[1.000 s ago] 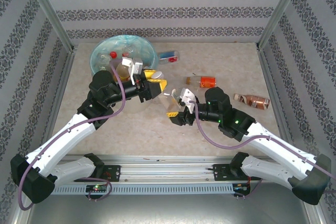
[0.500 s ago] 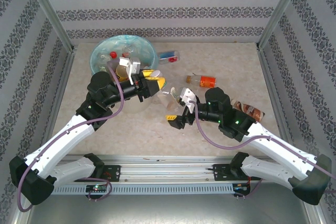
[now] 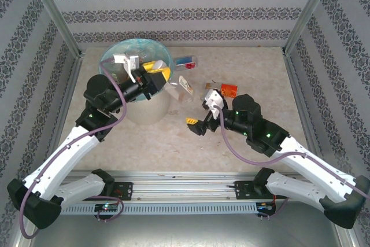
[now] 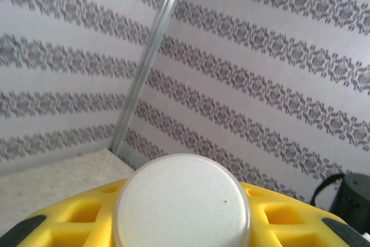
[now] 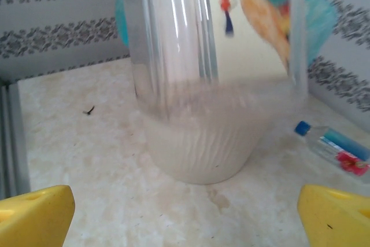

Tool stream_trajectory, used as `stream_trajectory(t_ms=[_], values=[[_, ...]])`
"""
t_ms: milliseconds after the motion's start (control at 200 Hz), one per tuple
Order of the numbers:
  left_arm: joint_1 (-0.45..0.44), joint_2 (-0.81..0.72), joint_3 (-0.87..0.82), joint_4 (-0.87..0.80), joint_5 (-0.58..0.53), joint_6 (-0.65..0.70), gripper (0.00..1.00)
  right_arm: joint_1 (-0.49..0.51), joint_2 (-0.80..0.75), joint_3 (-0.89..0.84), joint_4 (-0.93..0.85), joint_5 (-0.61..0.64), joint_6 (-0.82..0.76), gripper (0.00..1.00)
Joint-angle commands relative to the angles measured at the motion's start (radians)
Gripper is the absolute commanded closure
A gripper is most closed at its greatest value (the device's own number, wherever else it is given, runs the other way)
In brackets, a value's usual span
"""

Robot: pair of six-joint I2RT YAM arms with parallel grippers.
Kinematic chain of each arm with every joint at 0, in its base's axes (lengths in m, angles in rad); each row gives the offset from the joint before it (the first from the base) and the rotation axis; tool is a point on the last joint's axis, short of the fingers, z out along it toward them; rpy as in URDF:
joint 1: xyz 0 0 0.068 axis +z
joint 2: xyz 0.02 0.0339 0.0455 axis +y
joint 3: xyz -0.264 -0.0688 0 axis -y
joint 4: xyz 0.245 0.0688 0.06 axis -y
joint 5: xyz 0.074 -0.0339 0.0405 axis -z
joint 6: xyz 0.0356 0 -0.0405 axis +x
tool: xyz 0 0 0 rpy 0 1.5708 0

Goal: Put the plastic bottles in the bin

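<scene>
Bottle [image 4: 182,201] in left jaws (clamped); right jaws wide.

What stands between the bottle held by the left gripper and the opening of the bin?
Nothing visible. The left gripper holds the bottle at the right edge of the bin, with no object between them.

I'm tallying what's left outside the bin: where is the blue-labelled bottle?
In the top view, the blue-labelled bottle lies on the table at its far side, just right of the bin, beyond the orange-labelled bottle.

Lab rig: wallpapered panels [image 3: 173,4], alu frame [image 3: 55,13]
</scene>
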Motion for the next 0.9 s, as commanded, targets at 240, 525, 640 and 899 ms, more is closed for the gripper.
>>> stream_trajectory(t_ms=[240,525,640,899], values=[[0.008,0.086,0.396,-0.434,-0.654,0.428,1.0,0.008,-0.101,0.005,-0.037,0.121,-0.011,0.02],[0.112,0.173,0.515,-0.484,-0.844,0.581,1.0,0.008,-0.071,0.0,-0.115,0.214,0.012,0.02],[0.121,0.181,0.526,-0.526,-0.668,0.5,1.0,0.007,-0.017,0.035,-0.221,0.334,0.055,0.02],[0.064,0.195,0.522,-0.539,-0.373,0.441,1.0,-0.115,0.028,0.03,-0.468,0.405,0.27,0.02]])
